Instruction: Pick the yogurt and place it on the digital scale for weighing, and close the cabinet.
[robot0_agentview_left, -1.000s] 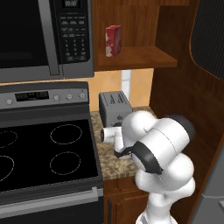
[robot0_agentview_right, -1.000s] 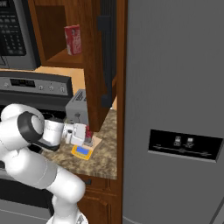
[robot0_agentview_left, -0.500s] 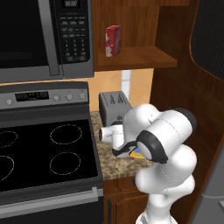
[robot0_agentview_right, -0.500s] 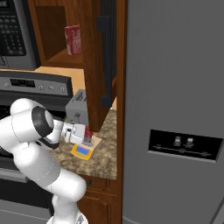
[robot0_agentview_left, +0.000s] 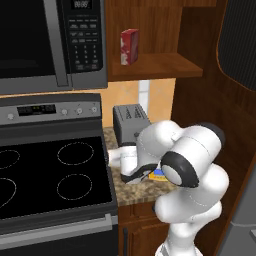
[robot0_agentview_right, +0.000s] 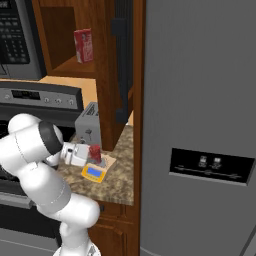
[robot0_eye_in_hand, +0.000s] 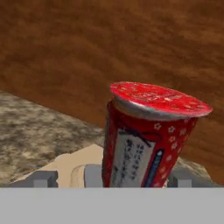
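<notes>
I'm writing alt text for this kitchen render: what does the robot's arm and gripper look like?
The arm is glossy white, built from rounded, bulbous segments with dark grey to black rings at the joints. A white blocky hand carries the gripper, whose two small finger tips look grey and square-edged in the hand view. I can make out no cables or markings.

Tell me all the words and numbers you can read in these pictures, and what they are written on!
No text here can be read.
Yogurt: the label has dark lines like print, too blurred to read.
Microwave: button panel and small display, too small to read.
Stove: display shows faint marks, unreadable.
Red carton on the shelf: a pale patch, no legible words.
Digital scale: blue display, no digits visible.
Fridge panel: two small symbols, too small.
</notes>
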